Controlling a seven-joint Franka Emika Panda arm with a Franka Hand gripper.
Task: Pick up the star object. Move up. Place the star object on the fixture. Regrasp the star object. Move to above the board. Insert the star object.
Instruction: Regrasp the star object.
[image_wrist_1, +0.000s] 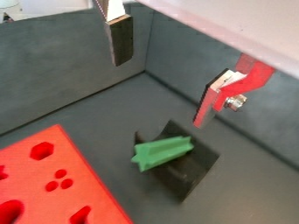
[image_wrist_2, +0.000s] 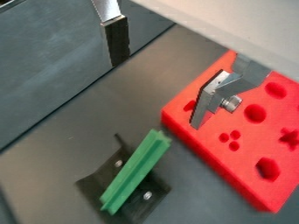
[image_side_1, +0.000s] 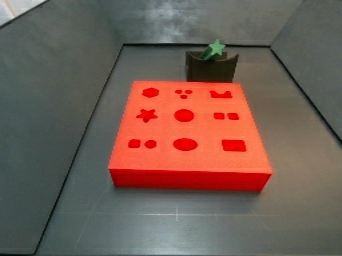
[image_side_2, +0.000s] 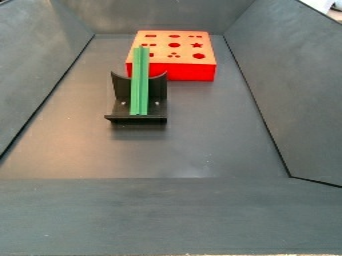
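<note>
With my gripper (image_wrist_1: 170, 66) empty, its silver fingers (image_wrist_1: 121, 37) spread well above, the slim bright green star object (image_side_2: 139, 78) rests on the dark fixture (image_side_2: 136, 112) beside the red board (image_side_1: 187, 134); an off-centre regrasp could tip it off.

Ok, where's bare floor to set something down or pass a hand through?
Bare floor lies in front of the fixture and along both sides of the board, up to the bin walls. It is crowded at the fixture, which holds the star object. The gripper hangs open above, holding nothing.
</note>
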